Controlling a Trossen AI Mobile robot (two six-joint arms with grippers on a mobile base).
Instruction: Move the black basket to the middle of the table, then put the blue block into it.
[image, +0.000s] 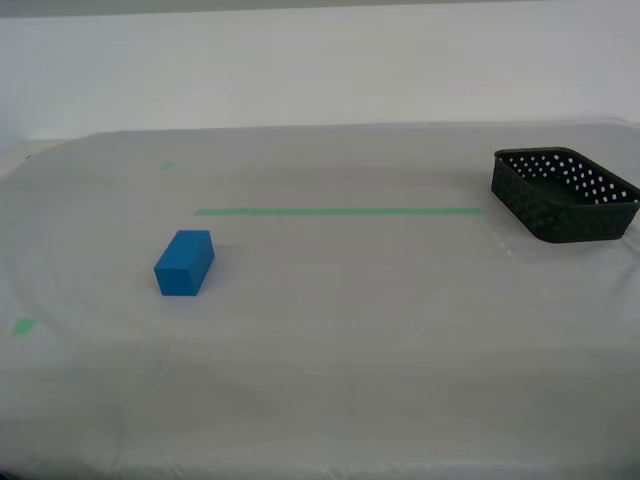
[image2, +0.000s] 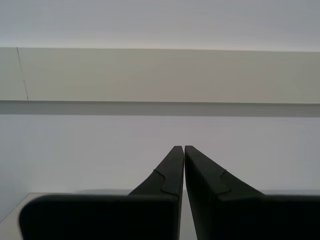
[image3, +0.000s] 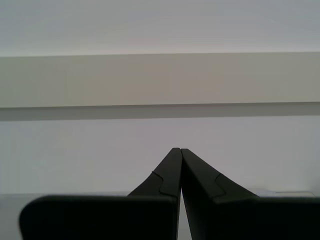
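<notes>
Nothing done yet: black basket (image: 565, 195) sits at the exterior view's right edge, blue block (image: 184, 263) well apart on the surface (image: 350, 340). My first gripper (image3: 177, 150) and my second gripper (image2: 180, 147) have jaws together, holding nothing.

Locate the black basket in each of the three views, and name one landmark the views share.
Exterior view: the black basket sits at that view's right edge, beyond the green tape line's end.
First wrist view: not in it.
Second wrist view: not in it.
Shared landmark: the pale back wall.

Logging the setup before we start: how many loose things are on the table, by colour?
Black: 1, the black basket
Blue: 1, the blue block
Total: 2 loose things on the table. The green marks are tape, not counted.
</notes>
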